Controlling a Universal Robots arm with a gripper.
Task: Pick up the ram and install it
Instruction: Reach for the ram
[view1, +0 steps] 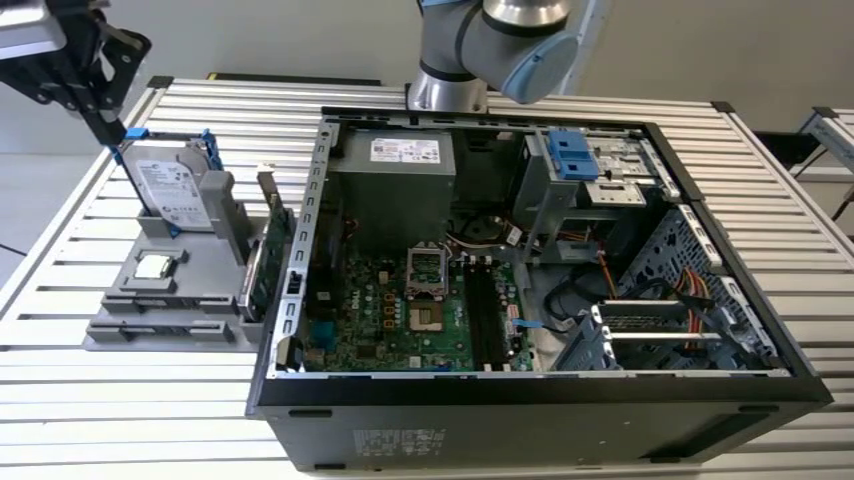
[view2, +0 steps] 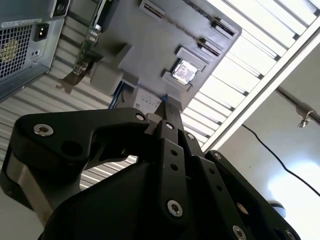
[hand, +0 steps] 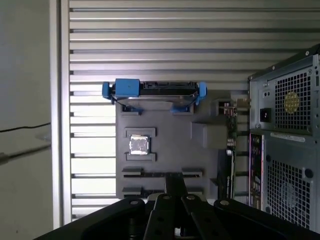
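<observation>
Hand (view1: 110, 120) hangs high over the worktop (view1: 134, 400) corner at the exterior view's far left. It is above the processor chip and long slots, to one side of the hard drive (view1: 174, 185), which stands in the gray fixture (view1: 200, 300). In the second wrist view the fingers (view2: 169, 120) sit pressed together with nothing visible between them. We take the hand as empty.

The ram (view1: 160, 325), as we read it, is the thin dark strip lying edge-on in the long slot at the fixture's end. That end faces the worktop edge nearest the exterior camera, beyond the processor chip (view1: 154, 265). The strip is well apart from the hand.

On the pick, our judgement: the fingers must part before any descent, straddle the strip across its thin faces near mid-length, and come down square to the slot. An off-centre hold would likely tilt the stick and bind it.

Edges and room: the fixture sits just beside the open computer case (view1: 534, 300). The green card (view1: 274, 250) stands along that side, near one end of the slot. The hard drive rises tall at the fixture's far end. Open room lies straight above and toward the worktop edge on the exterior view's left.
</observation>
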